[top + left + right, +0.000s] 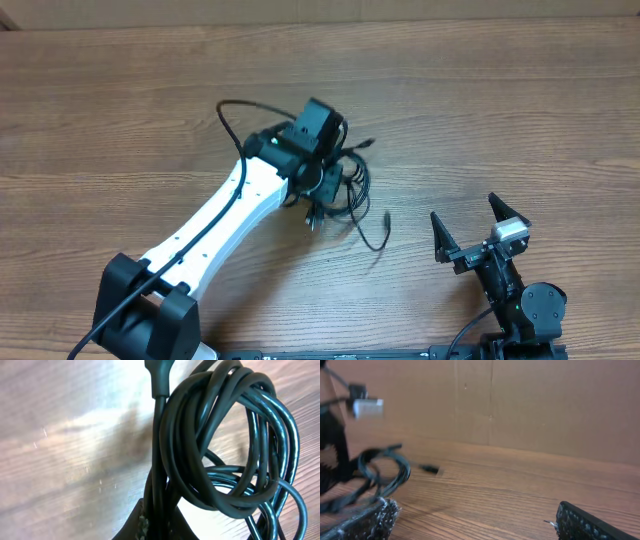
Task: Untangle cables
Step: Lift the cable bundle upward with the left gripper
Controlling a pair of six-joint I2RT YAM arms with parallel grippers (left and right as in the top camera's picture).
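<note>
Pulling upward from here could drag the whole knot along. The left claw (322, 182) is clenched, seemingly pinching a strand of the cables (350, 190), whose coiled loops hang beside it above the tabletop (500, 110). One loose plug end (386, 218) trails out toward the right claw (463, 207), which stands released, holding nothing, well apart from the bundle. With nothing anchoring the coil, loops may tighten rather than separate, or the thin strand may slip free.

I see a wooden table (520, 110) filling the overhead frame. A tangle of black cables (352, 192) hangs just right of center, with one strand trailing toward the lower right.
</note>
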